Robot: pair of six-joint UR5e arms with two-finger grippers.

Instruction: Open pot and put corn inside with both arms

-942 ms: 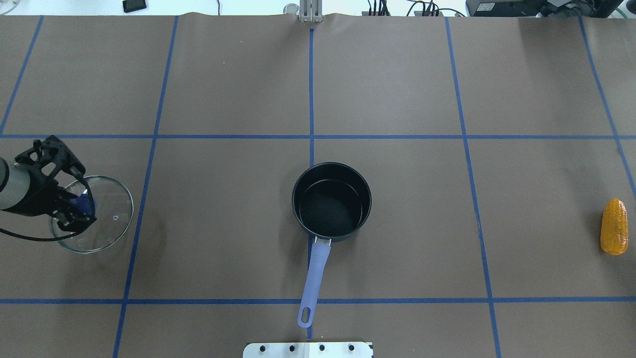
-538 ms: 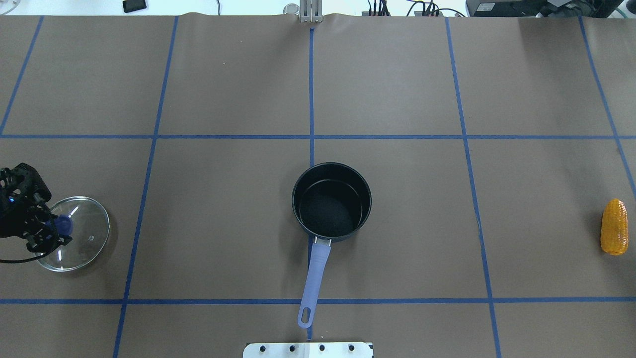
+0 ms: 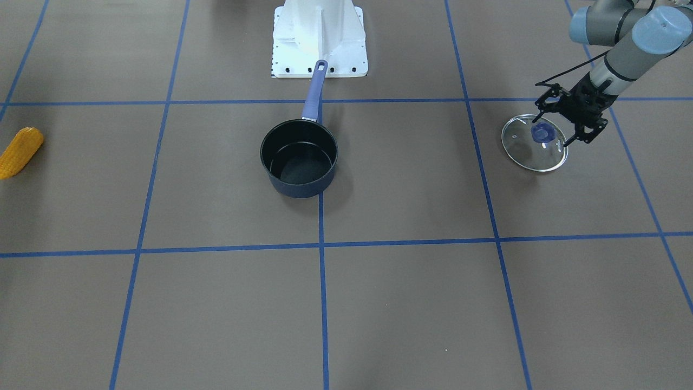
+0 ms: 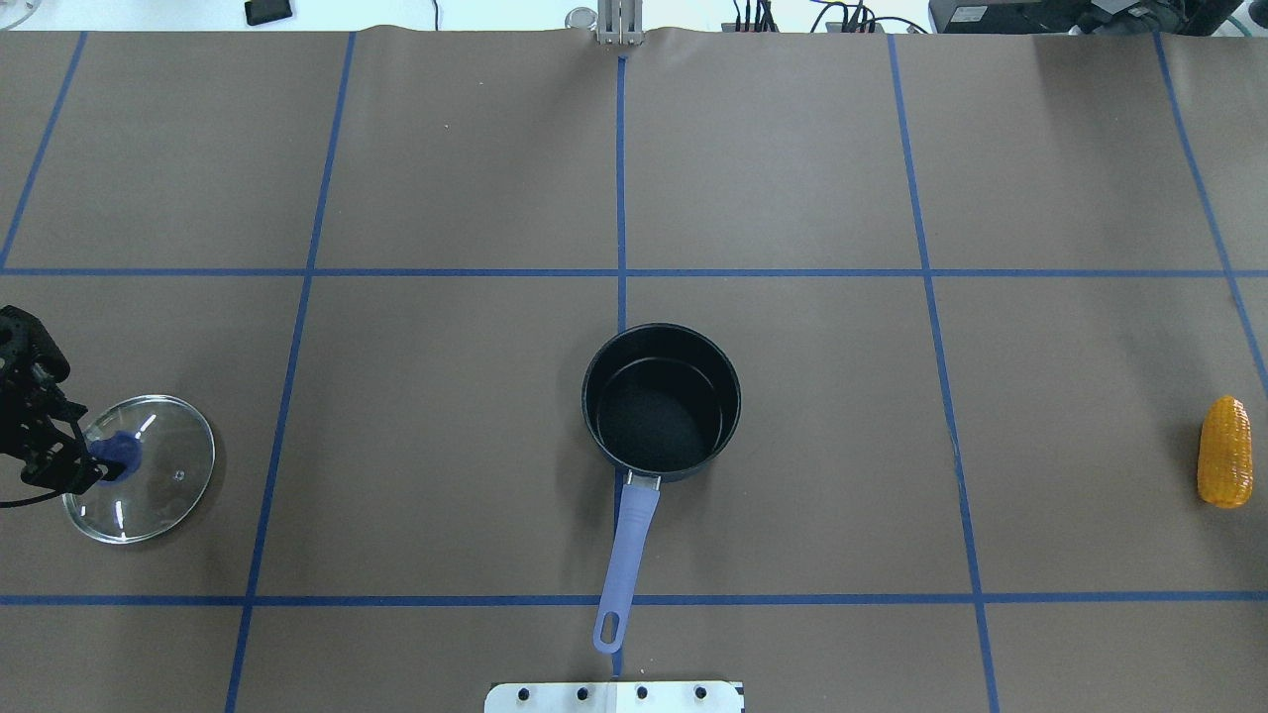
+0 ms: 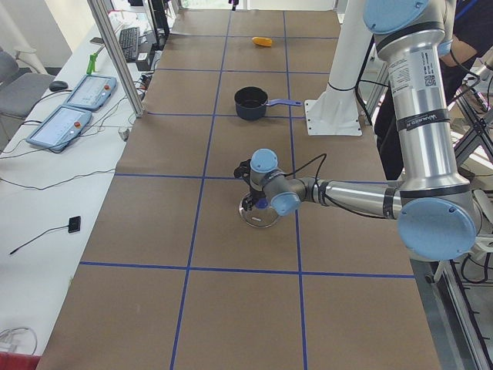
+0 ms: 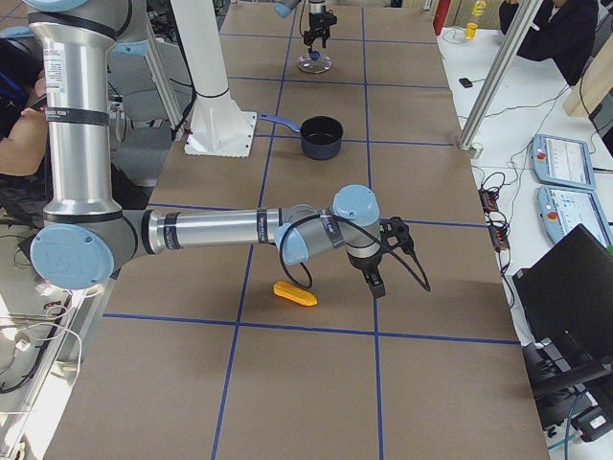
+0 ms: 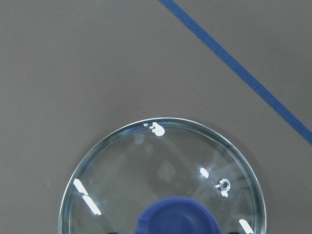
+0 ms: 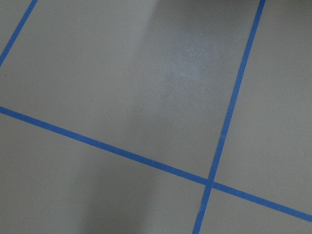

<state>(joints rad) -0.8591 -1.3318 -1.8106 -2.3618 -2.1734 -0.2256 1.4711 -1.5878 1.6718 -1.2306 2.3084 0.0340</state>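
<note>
- Since the saucepan (image 4: pixel 661 404) stood open and empty mid-table, I judged opening done.
- Its glass lid (image 4: pixel 158 495) lay flat far left; the left gripper (image 3: pixel 551 131) hung over the blue knob (image 3: pixel 541 133), jaws spread, released.
- The corn (image 4: pixel 1224 452) lay far right, unloaded; the right gripper (image 6: pixel 374 280) hovered beside it, open and empty.

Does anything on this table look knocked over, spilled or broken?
Nothing stands out. The pot sits upright and empty, the glass lid lies flat on the table with the left gripper at its knob, and the corn lies whole near the opposite end. No spill or damage shows.
</note>
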